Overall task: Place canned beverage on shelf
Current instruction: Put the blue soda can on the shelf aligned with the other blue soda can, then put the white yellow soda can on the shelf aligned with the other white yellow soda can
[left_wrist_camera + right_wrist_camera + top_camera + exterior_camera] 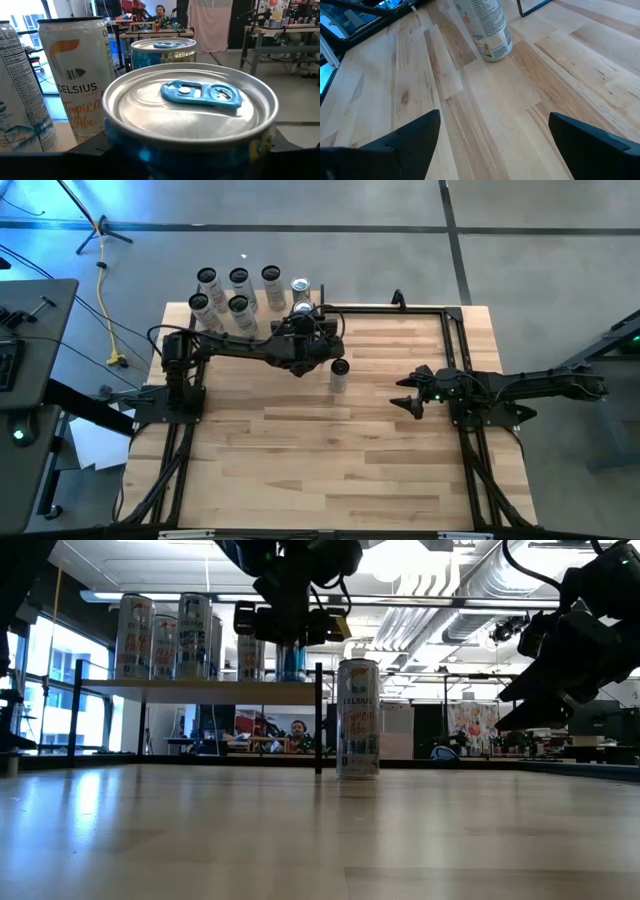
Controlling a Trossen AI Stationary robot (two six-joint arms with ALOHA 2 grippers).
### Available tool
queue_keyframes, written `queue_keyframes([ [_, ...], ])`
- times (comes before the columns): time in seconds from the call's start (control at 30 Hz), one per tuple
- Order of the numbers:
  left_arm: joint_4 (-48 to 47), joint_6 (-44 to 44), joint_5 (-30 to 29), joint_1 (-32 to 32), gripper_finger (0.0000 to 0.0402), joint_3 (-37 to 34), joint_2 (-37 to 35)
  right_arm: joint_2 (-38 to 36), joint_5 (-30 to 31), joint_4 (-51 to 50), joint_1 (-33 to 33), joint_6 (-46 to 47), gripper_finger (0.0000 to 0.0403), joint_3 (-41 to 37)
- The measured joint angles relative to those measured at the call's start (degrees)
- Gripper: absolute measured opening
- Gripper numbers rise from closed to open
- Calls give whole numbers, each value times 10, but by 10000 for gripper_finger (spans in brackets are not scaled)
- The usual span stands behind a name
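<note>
Blue-tabbed can (190, 120) sits between left claw (303, 315) fingers, spread, over the shelf (215, 686).

**Hidden or cut off**

Left gripper (305, 330) buried under its own wrist from above; finger gap unreadable. Blue-topped can (192, 107) cropped below its rim. Lone table can (487, 25) cut off at top. Shelf (200, 687) partly masked by cans.

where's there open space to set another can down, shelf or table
The shelf is crowded: cans pack its board, and the left gripper sits at its right end around a blue-topped can. The table is bare in front of the lone can, and between that can and the right gripper.
</note>
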Motion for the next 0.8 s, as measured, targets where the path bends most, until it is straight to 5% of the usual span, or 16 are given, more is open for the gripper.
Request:
queue_keyframes([
  [0.23, -7, 2, -4, -2, 286, 0, 0, 0, -3, 0, 0, 0, 360, 0],
  [0.5, -64, -14, -56, -57, 290, 0, -15, 0, -3, 0, 0, 0, 360, 0],
  [0.8, -269, -169, -20, -134, 290, 0, -50, 0, -2, 0, 0, 0, 360, 0],
])
